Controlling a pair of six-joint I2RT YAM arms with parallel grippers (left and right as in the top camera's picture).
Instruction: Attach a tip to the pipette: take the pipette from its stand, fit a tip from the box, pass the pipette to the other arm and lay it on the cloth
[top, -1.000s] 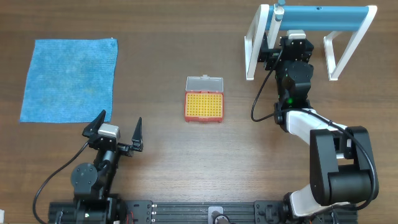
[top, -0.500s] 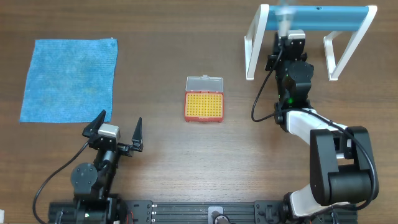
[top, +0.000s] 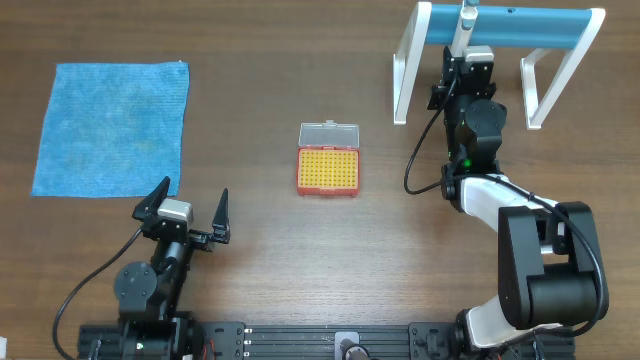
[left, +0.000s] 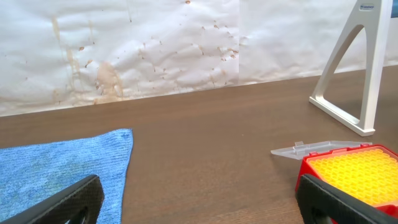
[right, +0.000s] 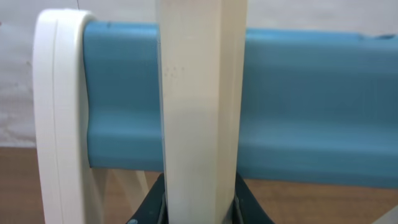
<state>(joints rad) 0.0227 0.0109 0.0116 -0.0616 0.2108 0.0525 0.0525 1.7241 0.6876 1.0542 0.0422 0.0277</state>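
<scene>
Right gripper (right: 199, 210) of mine is clamped on the pipette (right: 200, 106), holding its pale shaft upright against the blue bar of the stand (right: 311, 106) — far right of the table. My left gripper (top: 190, 203) sits with fingers spread wide near the front corner of the cloth (top: 112, 128) — the tip box (top: 328, 170) lies mid-table, lid open.

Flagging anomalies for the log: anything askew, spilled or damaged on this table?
Nothing stands out. The cloth lies flat, the tip box sits open and upright, and the right gripper grips the pipette at the stand.
</scene>
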